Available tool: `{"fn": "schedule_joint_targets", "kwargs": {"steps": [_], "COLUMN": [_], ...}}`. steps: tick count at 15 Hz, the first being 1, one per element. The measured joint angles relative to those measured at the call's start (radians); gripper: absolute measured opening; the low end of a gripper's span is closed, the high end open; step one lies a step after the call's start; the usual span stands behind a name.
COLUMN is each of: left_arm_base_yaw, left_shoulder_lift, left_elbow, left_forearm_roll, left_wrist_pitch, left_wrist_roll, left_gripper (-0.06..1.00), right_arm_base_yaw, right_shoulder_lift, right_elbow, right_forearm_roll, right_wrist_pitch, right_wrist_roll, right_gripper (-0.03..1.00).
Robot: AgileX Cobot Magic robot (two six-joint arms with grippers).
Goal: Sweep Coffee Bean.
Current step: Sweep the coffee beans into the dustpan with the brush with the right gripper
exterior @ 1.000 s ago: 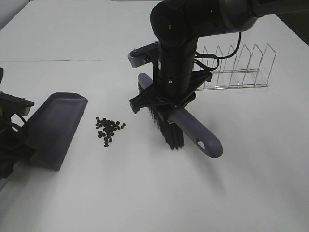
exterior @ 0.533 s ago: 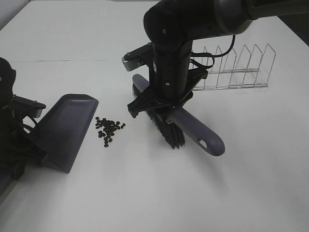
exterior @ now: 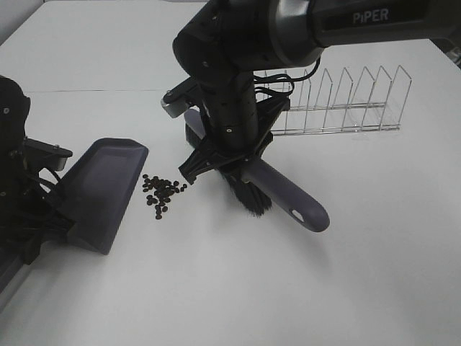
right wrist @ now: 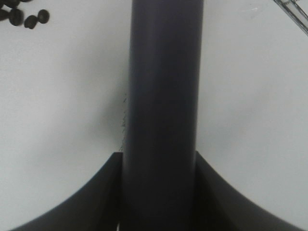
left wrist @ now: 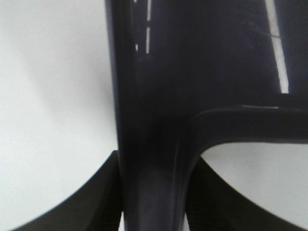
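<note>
A loose cluster of tiny dark coffee beans (exterior: 162, 192) lies on the white table; a few also show in the right wrist view (right wrist: 21, 14). My right gripper (exterior: 229, 160) is shut on the purple-grey brush (exterior: 277, 193), whose black bristles touch the table just right of the beans. Its handle fills the right wrist view (right wrist: 163, 96). My left gripper (exterior: 36, 216) is shut on the handle of the purple-grey dustpan (exterior: 104, 187), whose open lip faces the beans from the left. The dustpan handle fills the left wrist view (left wrist: 154, 144).
A wire rack (exterior: 338, 101) stands behind the right arm at the back right. The table's far edge runs along the top of the exterior view.
The right arm has moved the brush left, closer to the beans. The left arm has brought the dustpan right, up to the beans. The beans have not moved.
</note>
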Motion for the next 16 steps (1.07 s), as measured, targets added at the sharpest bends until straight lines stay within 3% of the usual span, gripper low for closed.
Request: {"fn": "schedule_joint_targets", "kwargs": {"steps": [9,16], "left_arm_base_yaw": [0.0,0.0], "left_shoulder_lift": [0.0,0.04], "left_elbow": [0.0,-0.002], "left_forearm_roll": [-0.01,-0.022], "left_wrist_pitch": [-0.001,-0.003], "left_wrist_roll": [0.0,0.003], "left_gripper": [0.33,0.33], "right_arm_base_yaw": [0.036,0.036], "right_shoulder_lift": [0.104,0.204], "right_elbow": [-0.165,-0.268], "right_forearm_roll": [0.122,0.374], "right_wrist_pitch": [0.053,0.028], "right_wrist_roll": [-0.055,-0.128], "right_gripper": [0.29,0.29]}}
